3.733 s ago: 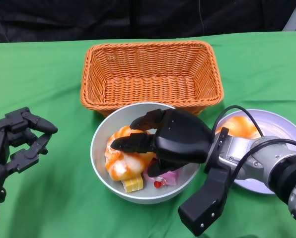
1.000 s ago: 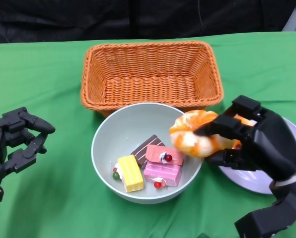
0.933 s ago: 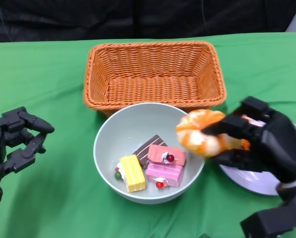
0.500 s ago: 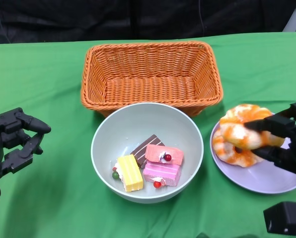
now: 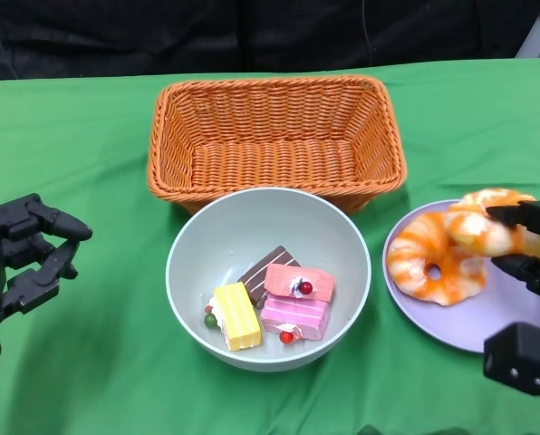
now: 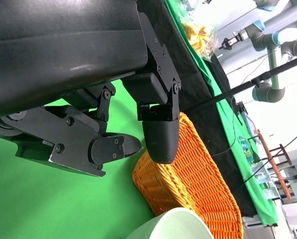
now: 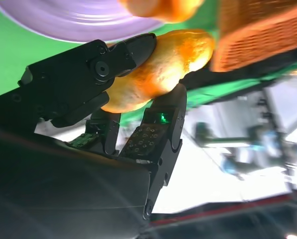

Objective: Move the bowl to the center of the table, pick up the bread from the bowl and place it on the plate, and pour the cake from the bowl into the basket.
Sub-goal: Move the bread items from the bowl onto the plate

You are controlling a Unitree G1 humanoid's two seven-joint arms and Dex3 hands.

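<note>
A pale green bowl (image 5: pixel 225 227) stands in the middle of the table, holding a yellow cake (image 5: pixel 236 315), a pink cake (image 5: pixel 297 304) and a chocolate one. My right hand (image 5: pixel 537 272) grips an orange glazed bread (image 5: pixel 487 228) just over the far right part of the purple plate (image 5: pixel 487 322). In the right wrist view the bread (image 7: pixel 158 69) sits pinched between the black fingers (image 7: pixel 161 127). A second ring-shaped bread (image 5: pixel 433 258) lies on the plate. My left hand (image 5: pixel 21 263) hovers shut at the table's left, holding nothing.
An empty orange wicker basket (image 5: pixel 274 136) stands right behind the bowl, also in the left wrist view as the basket (image 6: pixel 188 184). Green cloth covers the table; a black backdrop lies beyond its far edge.
My right hand has lifted the bread out of the bowl and carried it right, to above the plate beside the other bread. Only cakes are left in the bowl. The left hand stayed put.
</note>
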